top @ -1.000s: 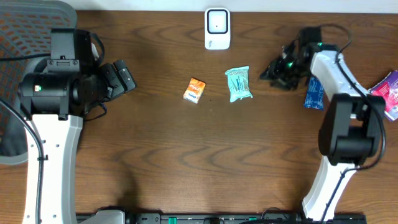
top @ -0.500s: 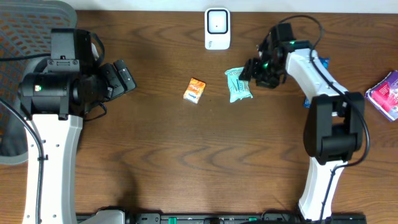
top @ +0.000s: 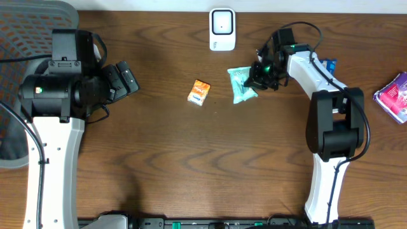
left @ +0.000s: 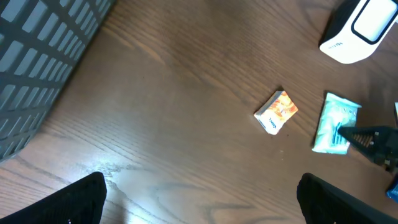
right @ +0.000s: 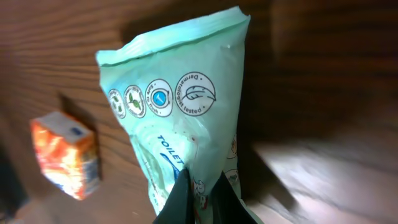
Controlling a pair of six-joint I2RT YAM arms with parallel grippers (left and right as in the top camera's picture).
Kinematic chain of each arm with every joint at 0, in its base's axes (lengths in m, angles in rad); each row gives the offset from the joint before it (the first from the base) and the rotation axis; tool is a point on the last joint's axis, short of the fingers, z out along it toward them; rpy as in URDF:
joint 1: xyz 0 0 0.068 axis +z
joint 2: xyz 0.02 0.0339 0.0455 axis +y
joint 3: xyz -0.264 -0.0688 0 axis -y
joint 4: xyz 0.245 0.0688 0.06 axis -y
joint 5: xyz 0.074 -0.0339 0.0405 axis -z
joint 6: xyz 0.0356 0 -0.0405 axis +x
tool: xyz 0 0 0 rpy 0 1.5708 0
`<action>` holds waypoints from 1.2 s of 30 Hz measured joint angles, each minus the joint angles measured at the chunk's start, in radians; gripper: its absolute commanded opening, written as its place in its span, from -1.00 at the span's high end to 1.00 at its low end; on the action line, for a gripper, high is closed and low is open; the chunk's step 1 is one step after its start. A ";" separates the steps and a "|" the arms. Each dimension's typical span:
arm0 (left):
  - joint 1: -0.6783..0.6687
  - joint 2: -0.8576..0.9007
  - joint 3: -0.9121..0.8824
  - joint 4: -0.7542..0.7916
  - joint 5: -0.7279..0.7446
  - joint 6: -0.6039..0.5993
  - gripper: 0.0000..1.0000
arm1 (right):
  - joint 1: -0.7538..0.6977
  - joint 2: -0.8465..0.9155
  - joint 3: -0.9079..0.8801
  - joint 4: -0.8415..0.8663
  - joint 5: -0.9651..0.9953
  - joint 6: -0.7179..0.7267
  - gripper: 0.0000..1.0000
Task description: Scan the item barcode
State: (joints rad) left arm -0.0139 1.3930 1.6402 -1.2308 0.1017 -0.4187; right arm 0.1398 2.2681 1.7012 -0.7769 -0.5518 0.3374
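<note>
Right arm (top: 316, 67) swung in from the right edge of the table (top: 191, 159). Right pincer (top: 257, 81) is now pinched shut on the edge of the mint wipes packet (top: 241, 86), which sits on the table below-right of the scanner (top: 222, 28). Edge grip probably leaves the barcode face clear. Left pincer (top: 125, 77) wide, parked, unchanged. Orange box (top: 200, 92) unmoved.

green pkt (right: 180, 74) | "TOILET…" | prob. "Dermatologically tested" | rest of print illegible

- Packet (top: 241, 84): mint-green, crinkly, round icons across one end (one says "Dermatologically tested"), its edge pinched in my right gripper (top: 256, 81).
- Scanner (top: 222, 28): white, standing near, beyond it.
</note>
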 measured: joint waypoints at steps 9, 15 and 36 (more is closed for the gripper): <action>0.000 0.000 0.000 0.000 0.000 0.000 -0.95 | 0.002 0.029 0.195 0.111 -0.084 0.135 0.98; 0.000 0.000 0.000 0.000 0.000 0.000 -0.96 | 0.019 0.029 0.256 0.304 -0.092 0.274 0.43; 0.000 0.000 0.000 0.000 0.000 0.000 -0.96 | 0.117 0.018 -0.076 0.394 0.152 0.096 0.98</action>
State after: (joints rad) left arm -0.0139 1.3930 1.6402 -1.2304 0.1017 -0.4191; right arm 0.2569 2.2856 1.6257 -0.3828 -0.4000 0.4332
